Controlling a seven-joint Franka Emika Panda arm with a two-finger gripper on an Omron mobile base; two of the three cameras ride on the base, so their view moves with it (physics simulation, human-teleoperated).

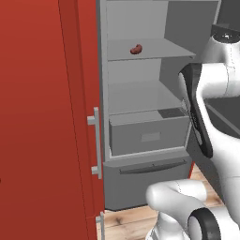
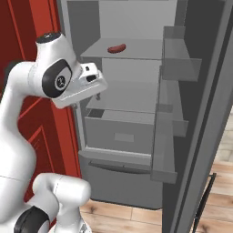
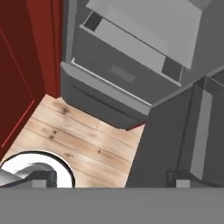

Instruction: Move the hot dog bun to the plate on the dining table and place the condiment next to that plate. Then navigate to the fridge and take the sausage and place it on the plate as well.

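I am holding the hand (image 2: pixel 97 95) open and empty before the tall grey fridge (image 2: pixel 136 113); the small curved reddish-brown sausage (image 2: pixel 116 48) is lying above and beyond it, lengthwise across the upper shelf (image 2: pixel 132 51).

Base views flanking fridge (image 1: pixel 140 93) — hand downward

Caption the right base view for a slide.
Open fridge, sausage on its upper shelf, the arm's hand raised before it.

Curved reddish-brown sausage (image 1: pixel 136 49) lies on the open fridge's (image 1: pixel 140 140) upper shelf.
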